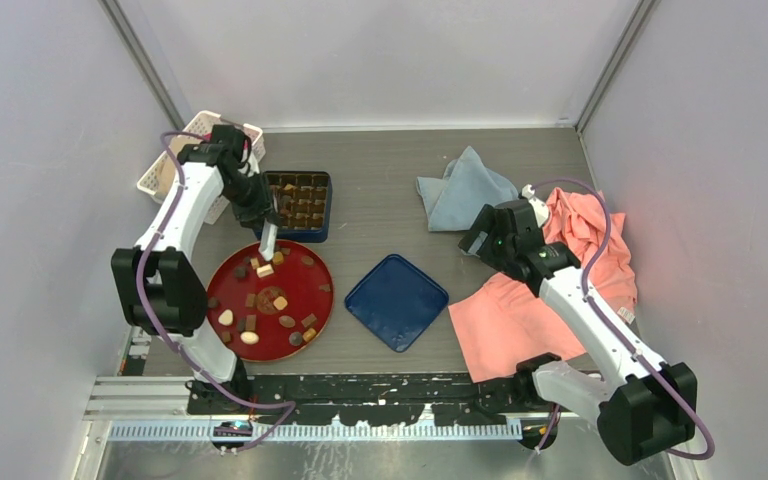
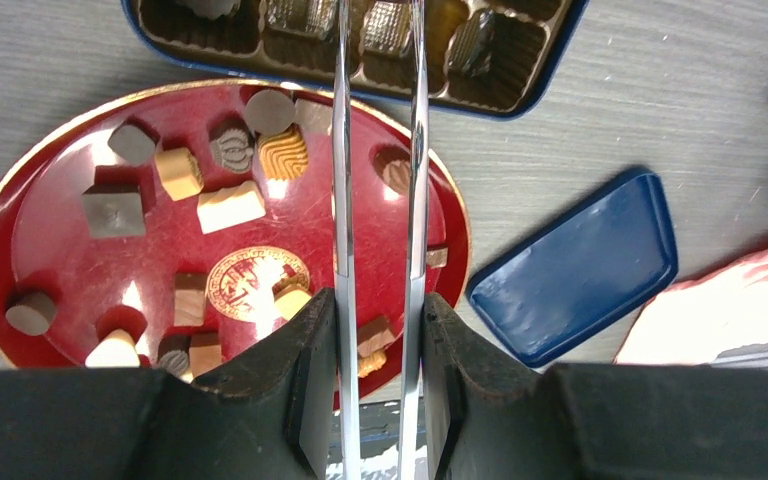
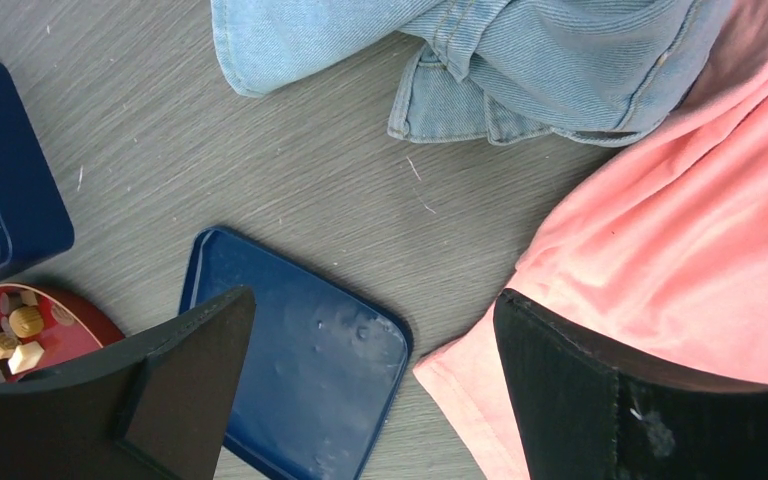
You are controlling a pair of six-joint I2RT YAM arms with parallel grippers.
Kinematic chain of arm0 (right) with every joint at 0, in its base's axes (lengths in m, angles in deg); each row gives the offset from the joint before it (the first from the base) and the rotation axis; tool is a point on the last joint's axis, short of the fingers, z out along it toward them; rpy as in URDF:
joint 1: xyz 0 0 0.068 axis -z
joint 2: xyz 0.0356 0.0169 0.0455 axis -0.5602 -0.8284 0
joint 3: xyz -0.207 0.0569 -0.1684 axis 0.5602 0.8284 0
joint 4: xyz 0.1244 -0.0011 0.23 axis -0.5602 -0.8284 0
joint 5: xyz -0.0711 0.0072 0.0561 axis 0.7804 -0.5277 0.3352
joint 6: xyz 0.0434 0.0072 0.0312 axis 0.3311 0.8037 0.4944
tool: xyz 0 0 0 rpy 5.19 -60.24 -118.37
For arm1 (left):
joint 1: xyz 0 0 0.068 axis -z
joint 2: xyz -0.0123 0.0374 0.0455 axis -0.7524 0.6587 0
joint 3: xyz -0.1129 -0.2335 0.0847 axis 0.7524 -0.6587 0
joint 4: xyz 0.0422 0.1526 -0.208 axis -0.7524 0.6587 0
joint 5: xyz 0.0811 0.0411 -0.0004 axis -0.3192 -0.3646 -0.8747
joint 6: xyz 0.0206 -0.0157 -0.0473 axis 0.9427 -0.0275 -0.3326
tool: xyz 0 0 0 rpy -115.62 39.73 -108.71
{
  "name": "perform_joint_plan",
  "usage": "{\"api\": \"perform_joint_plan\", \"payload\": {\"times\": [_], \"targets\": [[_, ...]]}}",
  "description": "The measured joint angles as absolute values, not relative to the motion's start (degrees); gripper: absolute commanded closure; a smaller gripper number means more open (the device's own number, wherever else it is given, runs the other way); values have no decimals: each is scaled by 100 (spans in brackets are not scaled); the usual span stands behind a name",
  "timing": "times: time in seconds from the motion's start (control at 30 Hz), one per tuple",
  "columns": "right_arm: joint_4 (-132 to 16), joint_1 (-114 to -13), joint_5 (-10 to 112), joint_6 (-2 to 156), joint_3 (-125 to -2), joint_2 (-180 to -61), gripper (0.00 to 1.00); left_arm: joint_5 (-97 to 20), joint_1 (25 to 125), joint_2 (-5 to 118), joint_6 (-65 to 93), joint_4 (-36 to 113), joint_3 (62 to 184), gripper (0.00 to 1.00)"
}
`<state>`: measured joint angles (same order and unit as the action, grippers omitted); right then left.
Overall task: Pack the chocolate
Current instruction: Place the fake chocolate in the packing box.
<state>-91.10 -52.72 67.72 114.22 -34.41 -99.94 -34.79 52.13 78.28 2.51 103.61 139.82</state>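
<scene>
Several pieces of chocolate (image 1: 250, 337) (image 2: 230, 207), dark, tan and cream, lie scattered on the round red plate (image 1: 321, 300) (image 2: 20, 215). More pieces sit in the cells of the dark blue box (image 1: 297, 203) (image 2: 480, 45) behind the plate. My left gripper (image 1: 260, 213) (image 2: 377, 305) is shut on the metal tongs (image 1: 269, 238) (image 2: 341, 150), which hang over the plate's far part. In the left wrist view the tongs' ends run out of the frame. My right gripper (image 1: 480, 242) (image 3: 372, 300) stands open and empty above the table.
The box's blue lid (image 1: 396, 300) (image 2: 580, 265) (image 3: 300, 370) lies right of the plate. A pink cloth (image 1: 520, 320) (image 3: 680, 230) and a blue denim cloth (image 1: 465, 190) (image 3: 480, 50) lie at the right. A white basket (image 1: 165, 175) stands at the far left.
</scene>
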Motion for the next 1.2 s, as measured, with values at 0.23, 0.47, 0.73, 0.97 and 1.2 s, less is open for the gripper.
{"api": "perform_joint_plan", "payload": {"times": [0.23, 0.47, 0.73, 0.97, 1.2], "targets": [[-9115, -5272, 6769, 11420, -3336, -9966, 5, -3529, 5172, 7828, 367, 10594, 13982, 100], [-9130, -5272, 6769, 11402, -3297, -9966, 5, -3658, 5167, 7825, 470, 10699, 13982, 100], [-9128, -5272, 6767, 11405, -3277, -9990, 5, -3658, 5167, 7832, 518, 10704, 13974, 100], [-9150, -5272, 6769, 11405, -3262, -9990, 5, -3658, 5167, 7891, 548, 10677, 13880, 100], [-9150, -5272, 6769, 11405, -3259, -9990, 5, -3658, 5167, 8050, 612, 10632, 13757, 100]]}}
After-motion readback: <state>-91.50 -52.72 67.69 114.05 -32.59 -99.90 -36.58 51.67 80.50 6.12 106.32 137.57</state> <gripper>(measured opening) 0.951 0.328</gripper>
